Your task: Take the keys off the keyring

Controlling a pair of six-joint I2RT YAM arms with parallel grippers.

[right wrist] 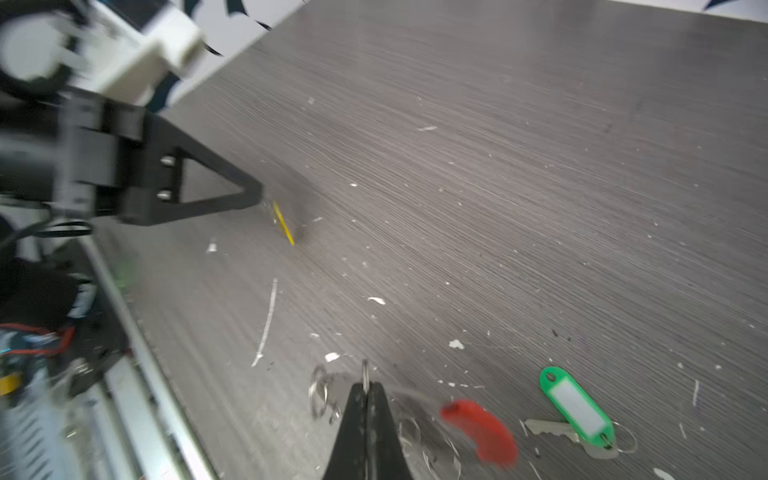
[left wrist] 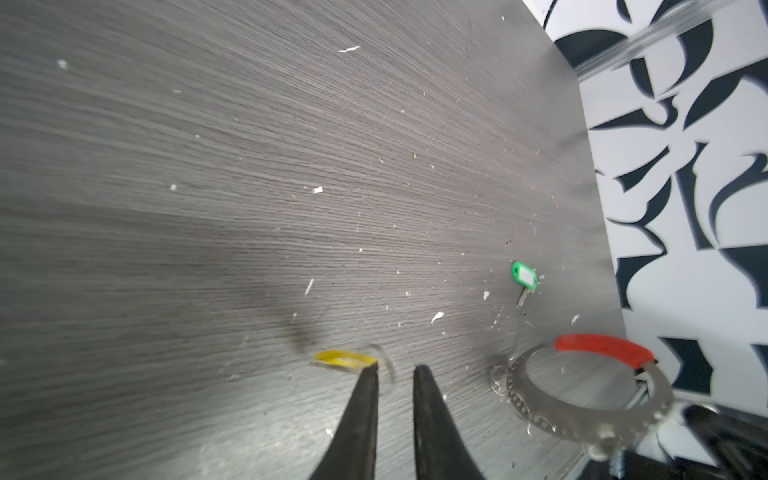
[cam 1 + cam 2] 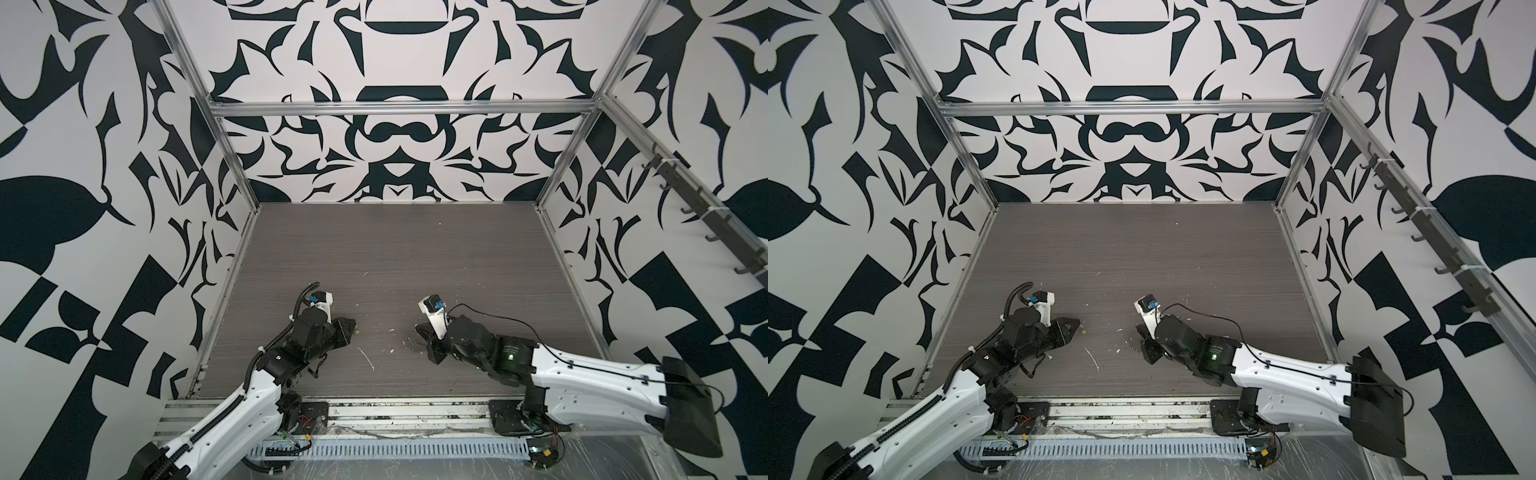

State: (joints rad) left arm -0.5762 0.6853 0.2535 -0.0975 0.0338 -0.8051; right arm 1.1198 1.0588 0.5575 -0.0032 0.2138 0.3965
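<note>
Keyring (image 2: 602,348) pinched by its rim in fully closed right hand (image 1: 365,388), green-tagged key (image 2: 524,278) free on worktop (image 2: 208,187) nearby. Left hand (image 2: 397,370) slightly parted, empty, yellow-tagged key (image 2: 343,359) at one fingertip (image 2: 365,395). Draw back straight, avoiding snags.

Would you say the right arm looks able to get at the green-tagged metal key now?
Probably not yet: the green-tagged metal key lies close by, but the right pincer is shut on the grey metal keyring.

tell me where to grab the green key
Pinch the green tag across its narrow width, coming straight down from above. It lies flat on the table and looks thicker than the thin blade.
</note>
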